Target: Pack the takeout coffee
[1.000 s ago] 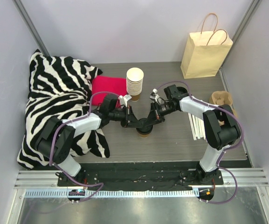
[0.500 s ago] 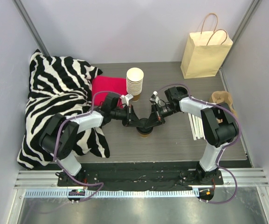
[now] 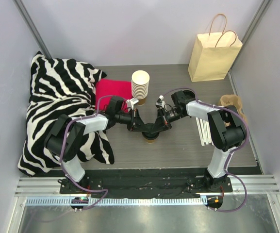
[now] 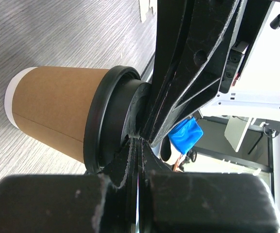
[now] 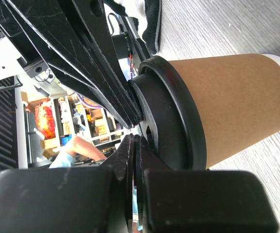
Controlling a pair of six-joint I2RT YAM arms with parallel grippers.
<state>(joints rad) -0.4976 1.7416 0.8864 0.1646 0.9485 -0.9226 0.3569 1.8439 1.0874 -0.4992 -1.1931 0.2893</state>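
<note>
L gripper (image 3: 142,127) & R gripper (image 3: 159,126): both pressed together, tips set on lid (image 4: 97,121) of takeout coffee (image 3: 151,139), just near-side of cup stack (image 3: 140,86). Even downward press advised, w/ cup held upright.

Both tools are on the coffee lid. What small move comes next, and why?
Probably lift both off a little. The left tool and right tool are shut, tips on the lid, which looks seated on the cup; shut tools cannot grasp it for the paper bag.
</note>
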